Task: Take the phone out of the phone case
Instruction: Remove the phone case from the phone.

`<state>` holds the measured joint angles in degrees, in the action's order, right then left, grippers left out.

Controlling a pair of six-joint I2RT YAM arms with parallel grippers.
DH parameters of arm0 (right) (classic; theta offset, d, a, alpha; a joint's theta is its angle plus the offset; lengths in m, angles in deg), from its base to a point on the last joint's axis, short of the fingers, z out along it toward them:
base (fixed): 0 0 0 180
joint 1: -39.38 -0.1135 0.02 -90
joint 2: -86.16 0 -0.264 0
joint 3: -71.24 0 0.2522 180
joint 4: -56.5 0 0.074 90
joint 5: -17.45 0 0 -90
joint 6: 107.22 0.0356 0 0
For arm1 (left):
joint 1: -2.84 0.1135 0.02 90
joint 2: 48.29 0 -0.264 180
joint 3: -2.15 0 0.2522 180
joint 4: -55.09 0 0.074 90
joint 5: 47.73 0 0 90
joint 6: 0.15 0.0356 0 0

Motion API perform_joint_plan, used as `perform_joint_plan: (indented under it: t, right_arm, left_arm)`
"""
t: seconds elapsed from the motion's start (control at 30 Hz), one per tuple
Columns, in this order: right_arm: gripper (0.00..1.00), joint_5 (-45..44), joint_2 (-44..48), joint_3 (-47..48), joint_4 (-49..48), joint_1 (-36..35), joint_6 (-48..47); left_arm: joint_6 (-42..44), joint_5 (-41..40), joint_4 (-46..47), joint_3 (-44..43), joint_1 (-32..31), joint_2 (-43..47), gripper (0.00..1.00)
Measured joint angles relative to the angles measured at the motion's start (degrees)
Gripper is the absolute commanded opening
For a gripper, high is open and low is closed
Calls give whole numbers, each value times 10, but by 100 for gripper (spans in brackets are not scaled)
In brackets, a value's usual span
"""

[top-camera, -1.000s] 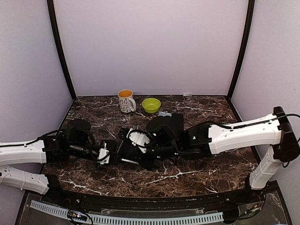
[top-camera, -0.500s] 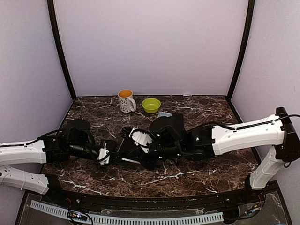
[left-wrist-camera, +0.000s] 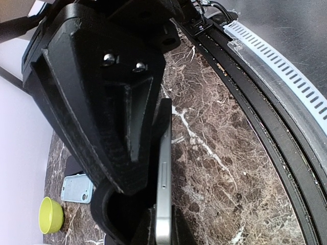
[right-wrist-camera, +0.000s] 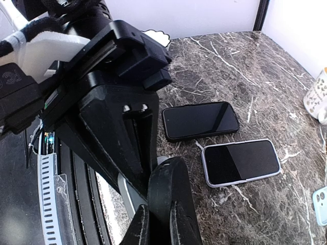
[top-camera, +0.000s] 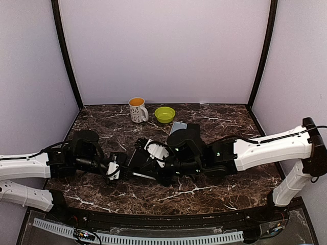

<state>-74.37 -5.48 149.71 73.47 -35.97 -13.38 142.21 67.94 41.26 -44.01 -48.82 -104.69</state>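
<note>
Well to the near side of the green bowl point(top-camera: 164, 114) and a little left of it, both arms meet low over the marble table point(top-camera: 225, 115). The left gripper point(left-wrist-camera: 145, 199) is clamped on a silver-edged phone point(left-wrist-camera: 163, 189) seen edge-on, a black rim, apparently its phone case point(left-wrist-camera: 164, 120), running along the upper part. The right gripper point(right-wrist-camera: 153, 204) has its fingers pressed together on the same phone; whether they bear on metal or case I cannot tell. Just beside the bowl, on its near right, lies a light-blue phone point(left-wrist-camera: 76, 188), back up. A white mug point(top-camera: 137, 109) stands just left of the bowl. A black phone point(right-wrist-camera: 200, 121) and a grey-cased phone point(right-wrist-camera: 241, 162) lie flat side by side, apart.
</note>
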Motion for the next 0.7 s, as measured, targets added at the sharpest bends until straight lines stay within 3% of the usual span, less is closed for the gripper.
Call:
perform_joint_plan:
  t: [0.17,0.43,0.7]
  right_arm:
    - [0,-29,30,-28,31,1,3]
    - [0,-87,38,-68,189,11,24]
    - [0,-124,93,-67,223,41,46]
  left_arm:
    - [0,-6,-2,2,0,0,0]
    - [4,-15,-11,5,3,4,0]
    - [5,-43,39,5,19,22,0]
